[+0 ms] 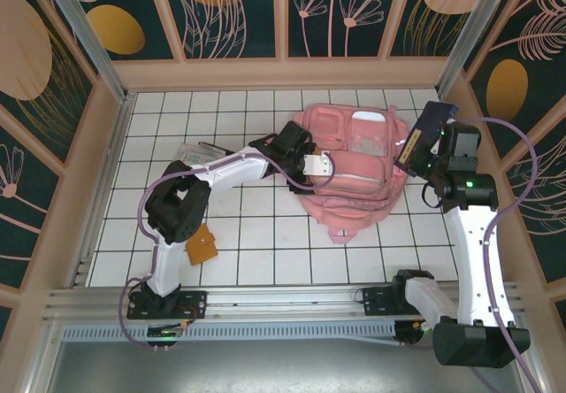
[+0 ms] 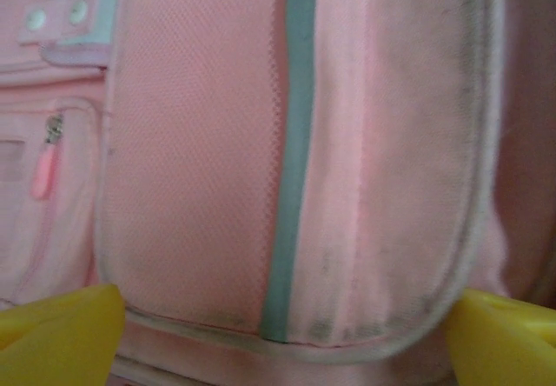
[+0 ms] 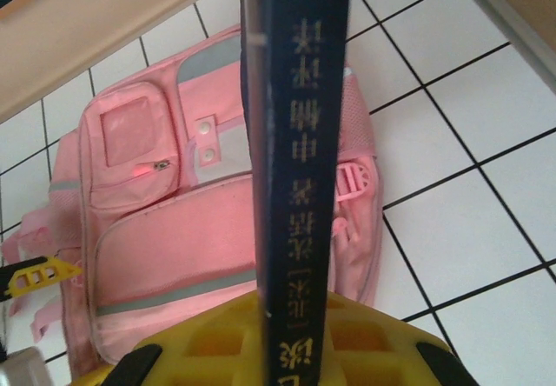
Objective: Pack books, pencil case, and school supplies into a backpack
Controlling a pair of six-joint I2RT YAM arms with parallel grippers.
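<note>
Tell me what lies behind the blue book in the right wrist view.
The backpack lies flat on the white tiled table behind the book. The book's spine hides a strip across the backpack, so what sits there cannot be seen.

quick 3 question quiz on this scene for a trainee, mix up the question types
1. Fill in: the left fingers at the backpack are ___ (open or shut).
2. True or false: the right fingers grip the book.
3. Where is the notebook?
A. inside the backpack
B. on the table by the left arm
C. in the left fingers

Key: 1 open; 2 true; 3 B
</note>
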